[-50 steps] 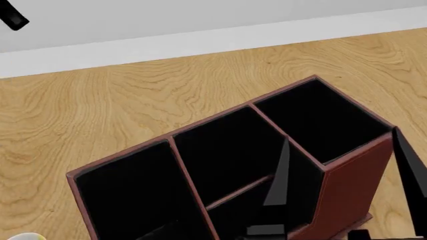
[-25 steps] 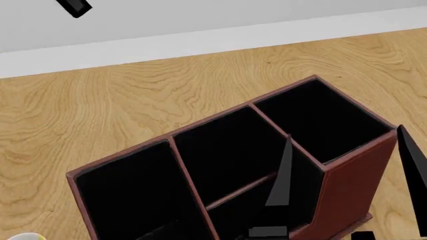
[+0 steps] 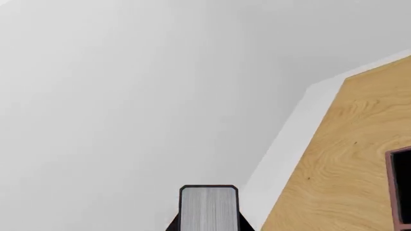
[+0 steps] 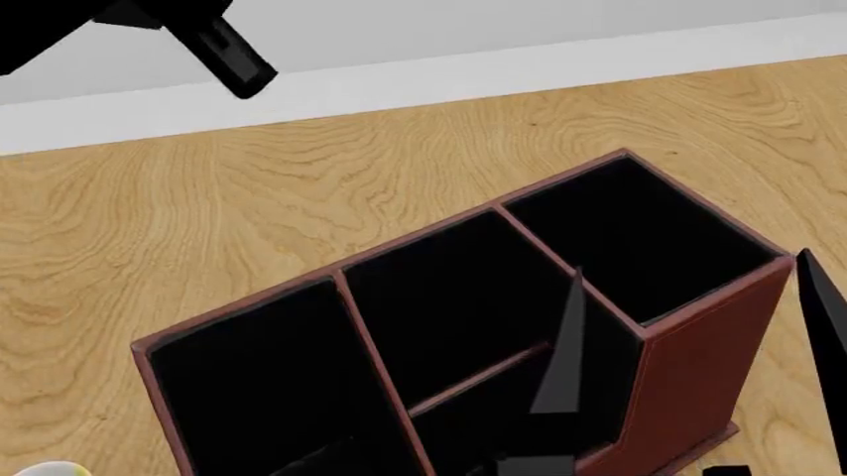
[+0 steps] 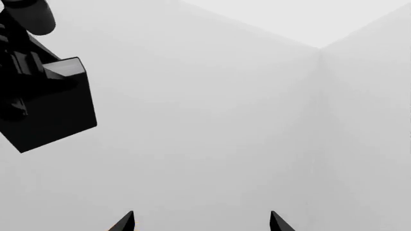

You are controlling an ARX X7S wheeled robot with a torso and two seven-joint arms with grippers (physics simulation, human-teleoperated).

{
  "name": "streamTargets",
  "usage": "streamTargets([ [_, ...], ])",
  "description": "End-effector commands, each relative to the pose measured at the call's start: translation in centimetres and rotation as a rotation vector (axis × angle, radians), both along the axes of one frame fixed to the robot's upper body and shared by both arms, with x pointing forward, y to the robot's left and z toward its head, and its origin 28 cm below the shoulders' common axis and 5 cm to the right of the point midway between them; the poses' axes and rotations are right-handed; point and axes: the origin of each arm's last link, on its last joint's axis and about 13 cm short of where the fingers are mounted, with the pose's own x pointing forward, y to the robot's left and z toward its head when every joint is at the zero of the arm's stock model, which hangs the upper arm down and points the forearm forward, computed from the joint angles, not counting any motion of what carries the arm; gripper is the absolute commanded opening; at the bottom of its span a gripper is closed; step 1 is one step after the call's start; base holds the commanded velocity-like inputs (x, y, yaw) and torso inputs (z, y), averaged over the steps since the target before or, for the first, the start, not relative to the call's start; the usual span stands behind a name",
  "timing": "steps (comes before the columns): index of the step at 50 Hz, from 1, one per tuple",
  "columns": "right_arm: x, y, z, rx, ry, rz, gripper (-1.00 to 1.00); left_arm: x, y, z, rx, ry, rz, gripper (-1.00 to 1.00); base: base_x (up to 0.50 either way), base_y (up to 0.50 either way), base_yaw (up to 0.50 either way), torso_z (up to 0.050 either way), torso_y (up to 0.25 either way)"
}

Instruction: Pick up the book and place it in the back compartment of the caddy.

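Bright, even, shadowless render light — crisp edges everywhere (no glare, no blur).

The table (image 4: 265, 198) is a light wood surface with flowing grain, its far edge meeting a pale white band at twelve o'clock in the head view. The caddy (image 4: 688, 367) stands directly on it, a red-brown box with a black interior, turned at an angle so its long side runs from eight o'clock towards two o'clock. At the seven o'clock corner a pale yellow-white rounded object (image 4: 47, 468) lies on the wood, mostly cut off by the frame.
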Motion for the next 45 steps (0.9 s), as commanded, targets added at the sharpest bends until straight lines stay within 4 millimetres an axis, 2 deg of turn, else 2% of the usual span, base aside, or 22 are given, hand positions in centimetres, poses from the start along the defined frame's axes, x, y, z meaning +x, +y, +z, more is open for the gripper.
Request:
streamTargets([
  [1,-0.1,0.0,0.4,0.007,-0.043,0.008,1.0,-1.9,-1.4,0.1,-0.067,0.044,-0.016,-1.0,0.0,0.0,0.0,0.0,0.0],
  [4,-0.1,0.0,0.4,0.008,-0.044,0.005,1.0,-1.9,-1.8,-0.6,-0.071,0.061,-0.025,-1.0,0.0,0.0,0.0,0.0,0.003],
  [6,-0.3,-0.1,0.5,0.009,-0.047,0.003,1.0,-2.5,-1.8,-0.4,-0.104,0.031,0.018,-1.0,0.0,0.0,0.0,0.0,0.0],
  [8,-0.3,-0.1,0.6,0.009,-0.049,0.002,1.0,-3.5,-2.4,-1.0,-0.077,0.082,-0.053,-1.0,0.0,0.0,0.0,0.0,0.0],
  [13,-0.2,0.0,0.6,0.01,-0.048,0.01,1.0,-4.5,-3.1,-1.5,-0.072,0.1,-0.077,-1.0,0.0,0.0,0.0,0.0,0.002],
  [22,-0.2,0.1,0.6,0.012,-0.048,0.013,1.0,-5.2,-3.3,-2.6,-0.046,0.118,-0.098,-1.0,0.0,0.0,0.0,0.0,0.001],
  [45,-0.3,0.1,0.6,0.013,-0.051,0.021,1.0,-6.9,-4.4,-2.6,-0.122,0.166,-0.179,-1.0,0.0,0.0,0.0,0.0,0.002],
])
